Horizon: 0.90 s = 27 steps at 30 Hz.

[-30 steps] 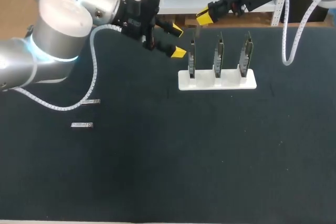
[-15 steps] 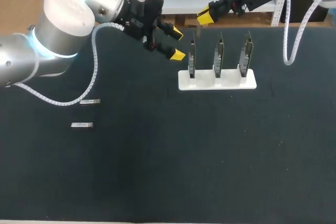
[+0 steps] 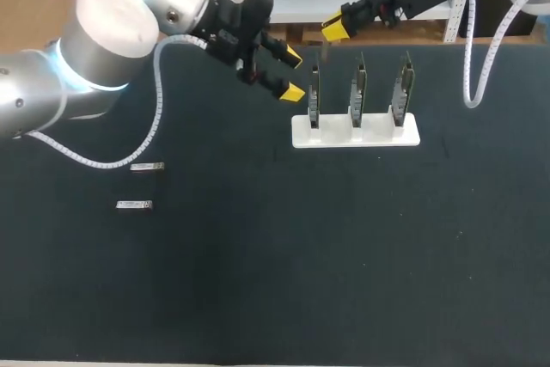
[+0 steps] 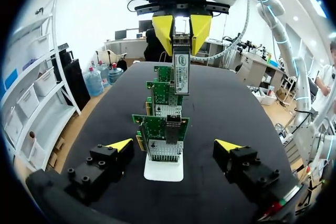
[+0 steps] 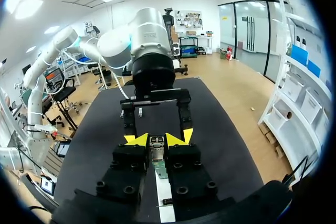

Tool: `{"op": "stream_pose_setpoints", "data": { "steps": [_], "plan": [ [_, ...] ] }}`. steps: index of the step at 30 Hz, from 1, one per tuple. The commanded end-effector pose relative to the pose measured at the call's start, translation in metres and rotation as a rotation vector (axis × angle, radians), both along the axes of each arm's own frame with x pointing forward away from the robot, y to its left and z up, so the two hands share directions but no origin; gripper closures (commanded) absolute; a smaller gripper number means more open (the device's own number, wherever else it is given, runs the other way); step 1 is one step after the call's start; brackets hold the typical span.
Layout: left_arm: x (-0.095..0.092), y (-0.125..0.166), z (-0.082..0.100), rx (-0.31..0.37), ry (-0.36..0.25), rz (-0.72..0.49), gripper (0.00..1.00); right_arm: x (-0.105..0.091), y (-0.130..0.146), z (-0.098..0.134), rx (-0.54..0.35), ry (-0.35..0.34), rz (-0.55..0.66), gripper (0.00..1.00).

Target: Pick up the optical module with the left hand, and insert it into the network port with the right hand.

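My right gripper [image 3: 337,28] hangs above the back end of the white stand [image 3: 355,132], shut on a slim optical module [image 4: 180,74] that points down from its yellow tips. In its own view the module [image 5: 156,148] sits between the fingers, over the nearest green network card [image 5: 160,169]. Three cards stand upright in the stand; the one closest to my left gripper [image 4: 160,135] shows its metal port cage [image 4: 172,129]. My left gripper [image 3: 293,74] is open and empty, just left of the stand, facing the row of cards [image 4: 174,145].
Two more optical modules [image 3: 147,167] [image 3: 134,205] lie flat on the dark mat at the left. The white cable of my left arm [image 3: 155,118] loops down over the mat near them.
My left arm has shifted slightly, bringing its open gripper a little lower and closer to the stand. The right gripper and the module have stayed put.
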<state>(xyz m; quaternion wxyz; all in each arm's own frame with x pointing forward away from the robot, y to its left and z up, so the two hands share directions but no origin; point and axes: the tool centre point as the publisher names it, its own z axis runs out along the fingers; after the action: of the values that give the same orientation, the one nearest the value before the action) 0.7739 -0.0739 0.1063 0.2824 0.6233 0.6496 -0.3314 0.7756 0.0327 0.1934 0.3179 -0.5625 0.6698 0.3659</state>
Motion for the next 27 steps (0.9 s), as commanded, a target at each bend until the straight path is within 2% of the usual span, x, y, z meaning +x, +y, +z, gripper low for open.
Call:
{"op": "stream_pose_setpoints", "data": {
  "steps": [1,27],
  "plan": [
    [0.0028,-0.0014,-0.0009,0.003,0.007,-0.006,0.00,-0.0031,-0.0010,0.0003,-0.001,-0.003,-0.004,1.00],
    [-0.0022,-0.0043,-0.0097,0.025,0.040,-0.041,0.00,-0.0021,-0.0010,-0.0020,-0.007,-0.003,-0.005,1.00]
  ]
}}
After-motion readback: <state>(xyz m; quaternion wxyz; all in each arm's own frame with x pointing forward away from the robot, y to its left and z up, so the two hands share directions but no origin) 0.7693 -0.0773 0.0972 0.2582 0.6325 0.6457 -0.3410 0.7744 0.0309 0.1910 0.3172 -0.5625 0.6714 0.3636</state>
